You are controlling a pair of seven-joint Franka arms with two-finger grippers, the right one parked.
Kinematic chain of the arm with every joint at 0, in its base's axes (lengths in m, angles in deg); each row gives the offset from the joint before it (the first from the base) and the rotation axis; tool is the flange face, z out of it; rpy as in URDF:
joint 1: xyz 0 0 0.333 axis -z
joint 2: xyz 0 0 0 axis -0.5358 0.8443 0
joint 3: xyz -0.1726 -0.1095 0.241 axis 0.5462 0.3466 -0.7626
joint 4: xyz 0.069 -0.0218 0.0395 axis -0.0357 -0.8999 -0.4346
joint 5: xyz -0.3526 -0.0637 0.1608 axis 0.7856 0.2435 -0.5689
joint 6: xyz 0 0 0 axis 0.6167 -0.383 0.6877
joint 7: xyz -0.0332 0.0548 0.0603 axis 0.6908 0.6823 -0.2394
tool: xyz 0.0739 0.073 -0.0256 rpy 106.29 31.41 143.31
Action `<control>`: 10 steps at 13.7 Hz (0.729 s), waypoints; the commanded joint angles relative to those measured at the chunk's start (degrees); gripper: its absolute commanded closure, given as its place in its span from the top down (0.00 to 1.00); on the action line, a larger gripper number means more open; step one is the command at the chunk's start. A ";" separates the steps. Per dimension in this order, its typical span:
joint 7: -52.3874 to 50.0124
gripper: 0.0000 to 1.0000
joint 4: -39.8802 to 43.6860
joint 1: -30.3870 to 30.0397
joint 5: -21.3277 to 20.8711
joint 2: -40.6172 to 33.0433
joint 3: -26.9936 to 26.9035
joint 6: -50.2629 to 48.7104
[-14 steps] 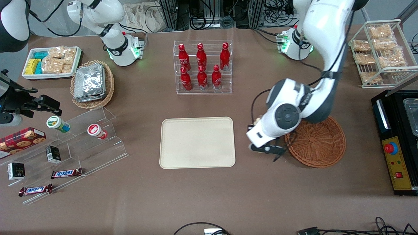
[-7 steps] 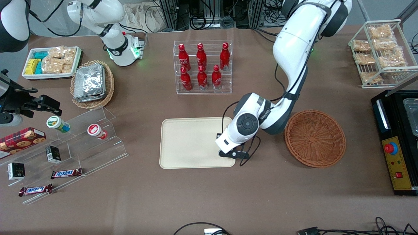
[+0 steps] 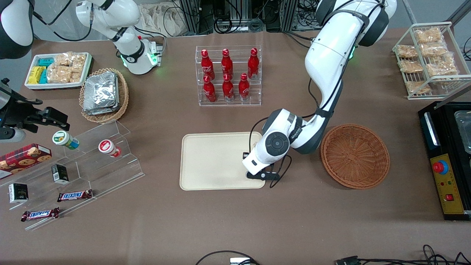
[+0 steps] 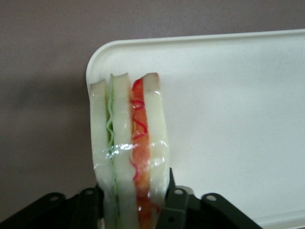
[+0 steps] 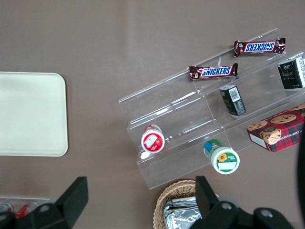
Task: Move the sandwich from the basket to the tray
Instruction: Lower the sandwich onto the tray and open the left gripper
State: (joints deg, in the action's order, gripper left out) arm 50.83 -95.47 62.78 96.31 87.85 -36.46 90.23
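1. Cream-beige, flat and rectangular, the tray with rounded corners and a low rim lies mid-table, nearer the front camera than the clear rack of red bottles.
2. At the tray's corner toward the working arm's end, the left arm's black two-finger gripper hangs above the rim, its fingers closed against both faces of the sandwich.
3. Held upright between them, the small clear-wrapped wedge sandwich shows three pale bread slices on its cut edge, with a wavy green strip of filling in one seam and red filling in the other; the glossy wrap wrinkles across its middle.
4. Beside the tray, toward the working arm's end, sits the round reddish-brown wicker basket.
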 commanded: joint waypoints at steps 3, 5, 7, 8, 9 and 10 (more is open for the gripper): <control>-0.62 1.00 1.72 -0.84 0.41 -4.20 -0.48 -6.60; -0.53 1.00 1.72 -4.25 -0.20 -8.85 -0.66 -11.97; 0.08 1.00 1.20 -8.99 -0.91 -14.21 -0.74 -19.94; 0.43 1.00 1.20 -11.46 -2.39 -16.76 -0.74 -25.03; 1.92 1.00 1.20 -13.66 -5.53 -19.57 -0.66 -29.96; 4.98 1.00 1.20 -15.33 -8.79 -22.29 -0.66 -34.45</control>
State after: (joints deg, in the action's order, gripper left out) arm 52.85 -91.94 50.46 91.69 71.43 -37.83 61.88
